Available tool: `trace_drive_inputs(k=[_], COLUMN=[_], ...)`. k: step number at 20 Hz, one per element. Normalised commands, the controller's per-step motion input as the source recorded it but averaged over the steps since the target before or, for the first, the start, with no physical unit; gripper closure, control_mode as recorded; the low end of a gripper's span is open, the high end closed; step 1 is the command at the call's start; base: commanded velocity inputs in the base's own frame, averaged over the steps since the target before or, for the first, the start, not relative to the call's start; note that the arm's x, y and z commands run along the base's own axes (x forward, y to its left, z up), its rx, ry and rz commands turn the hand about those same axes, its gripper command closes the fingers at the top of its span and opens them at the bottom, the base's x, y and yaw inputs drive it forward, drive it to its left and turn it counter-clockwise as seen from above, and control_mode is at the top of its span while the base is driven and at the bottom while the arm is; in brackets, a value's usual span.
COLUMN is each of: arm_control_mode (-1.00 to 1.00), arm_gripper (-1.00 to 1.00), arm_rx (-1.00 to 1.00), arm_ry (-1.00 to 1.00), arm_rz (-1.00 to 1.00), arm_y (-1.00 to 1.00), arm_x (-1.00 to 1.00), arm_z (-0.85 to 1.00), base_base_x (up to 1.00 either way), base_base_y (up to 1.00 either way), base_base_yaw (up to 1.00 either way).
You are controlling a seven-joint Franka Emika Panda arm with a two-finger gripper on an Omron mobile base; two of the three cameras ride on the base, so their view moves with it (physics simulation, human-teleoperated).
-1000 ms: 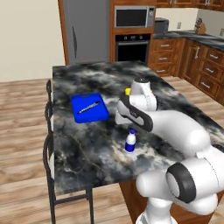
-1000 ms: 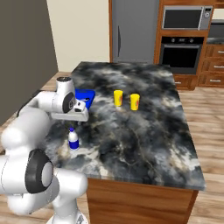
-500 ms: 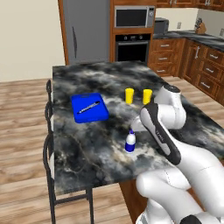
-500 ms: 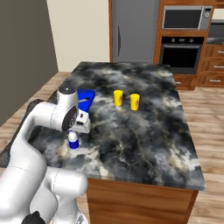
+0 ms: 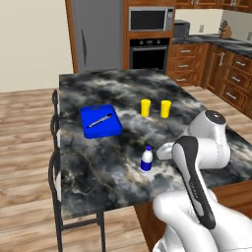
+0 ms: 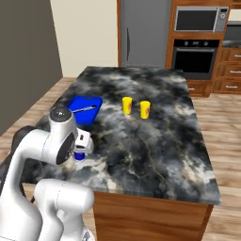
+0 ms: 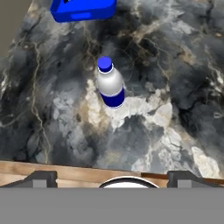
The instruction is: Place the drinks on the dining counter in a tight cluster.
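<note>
A small white bottle [image 5: 146, 159] with a blue label and cap stands upright near the front of the dining counter [image 5: 113, 83], a black-and-grey marbled island. In the hand view the bottle [image 7: 110, 85] sits above centre. My gripper [image 7: 113, 178] is open, with its two dark fingertips [image 7: 41, 178] wide apart at the bottom and nothing between them. It hangs back over the counter's front edge, apart from the bottle. From the right base view my hand [image 6: 84, 141] partly covers the bottle [image 6: 80, 156]. The other drinks are the two yellow cups.
A blue board [image 5: 100, 120] with a dark utensil on it lies behind the bottle on the left. Two yellow cups [image 5: 145, 108] [image 5: 166, 109] stand mid-counter. Dark bar stools [image 5: 55, 162] line the left side. The counter's wooden front edge [image 7: 65, 170] runs just below the gripper.
My arm has swung from over the middle of the counter back and down toward the front edge, bringing the hand close beside the bottle. The bottle, cups and board have not moved.
</note>
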Motion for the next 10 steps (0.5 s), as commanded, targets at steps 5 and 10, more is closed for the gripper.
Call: trace_drive_inputs(k=[5,10], arm_control_mode=[-1.0,-1.0], arm_gripper=[-1.0,-1.0], arm_rx=[-0.12,-0.01], arm_ry=[0.01,0.0], arm_rz=[-0.01,-0.01], arm_y=[0.14,0.0], arm_x=[-0.06,0.0], arm_z=[0.29,0.01], base_base_x=[0.0,0.0], base_base_y=[0.0,0.0], base_base_yaw=[0.0,0.0])
